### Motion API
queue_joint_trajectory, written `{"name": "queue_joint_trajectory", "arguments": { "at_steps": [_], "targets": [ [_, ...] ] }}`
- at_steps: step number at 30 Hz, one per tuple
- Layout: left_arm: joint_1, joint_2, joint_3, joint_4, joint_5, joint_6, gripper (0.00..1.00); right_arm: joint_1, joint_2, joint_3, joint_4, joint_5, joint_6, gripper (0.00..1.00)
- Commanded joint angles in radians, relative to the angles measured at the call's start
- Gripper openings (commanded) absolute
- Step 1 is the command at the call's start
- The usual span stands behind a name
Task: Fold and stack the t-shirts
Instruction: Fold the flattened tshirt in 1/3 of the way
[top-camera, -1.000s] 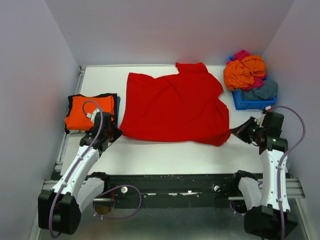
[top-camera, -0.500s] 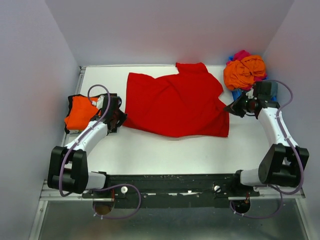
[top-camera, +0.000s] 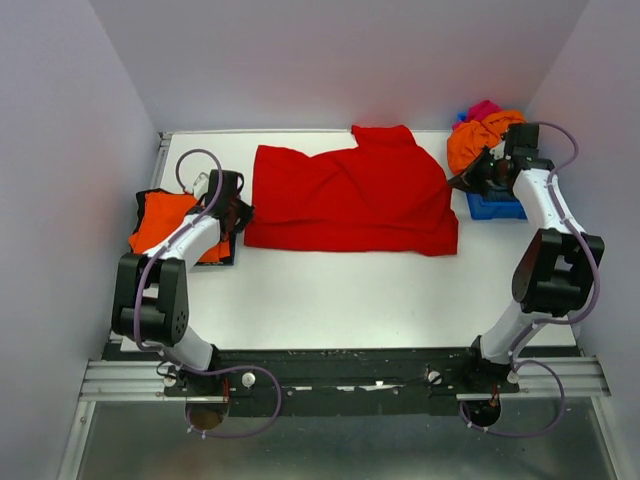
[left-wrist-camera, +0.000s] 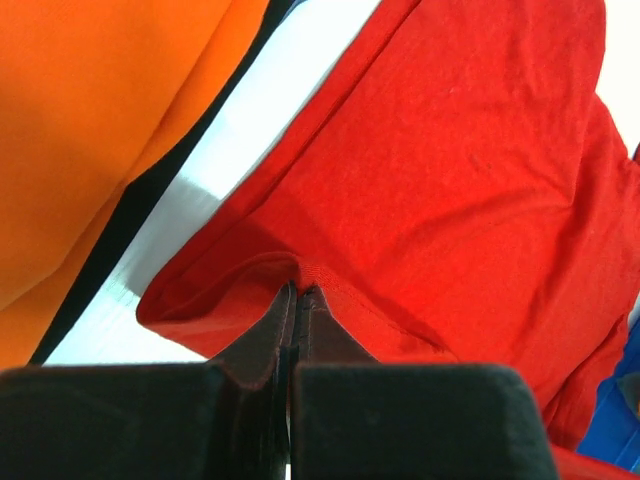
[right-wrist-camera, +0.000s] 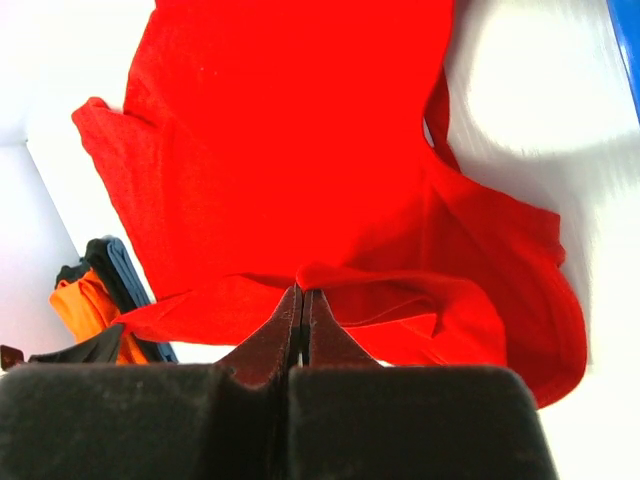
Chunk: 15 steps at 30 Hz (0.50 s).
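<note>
As the top view shows, the red t-shirt (top-camera: 350, 195) lies across the middle of the worktop (top-camera: 340, 290), with its long axis running left to right between your tools. The left tool (top-camera: 240, 212) is at one end and the right tool (top-camera: 462, 184) at the other, so neither arm is nearer. In the left wrist view, the left tool (left-wrist-camera: 298, 300) pinches a red hem corner. The cloth spreads ahead and rightward, and the folded orange t-shirt (left-wrist-camera: 90, 130) lies to the left. In the right wrist view, the right tool (right-wrist-camera: 302, 300) pinches the opposite corner, with the shirt stretching ahead.
</note>
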<state>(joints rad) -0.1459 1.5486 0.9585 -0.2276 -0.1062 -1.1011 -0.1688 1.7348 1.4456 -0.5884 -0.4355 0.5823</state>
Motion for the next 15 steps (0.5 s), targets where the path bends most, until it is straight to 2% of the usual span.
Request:
{"name": "queue_joint_trajectory", "arguments": {
  "at_steps": [1,15],
  "targets": [
    [0.014,0.045,0.068,-0.004,-0.003,-0.006,0.0,0.009,0.058,0.094,-0.04,-0.035,-0.018,0.01],
    [0.022,0.166,0.183,0.011,0.04,-0.006,0.0,0.008,0.181,0.252,-0.082,-0.034,-0.018,0.01]
  ]
}}
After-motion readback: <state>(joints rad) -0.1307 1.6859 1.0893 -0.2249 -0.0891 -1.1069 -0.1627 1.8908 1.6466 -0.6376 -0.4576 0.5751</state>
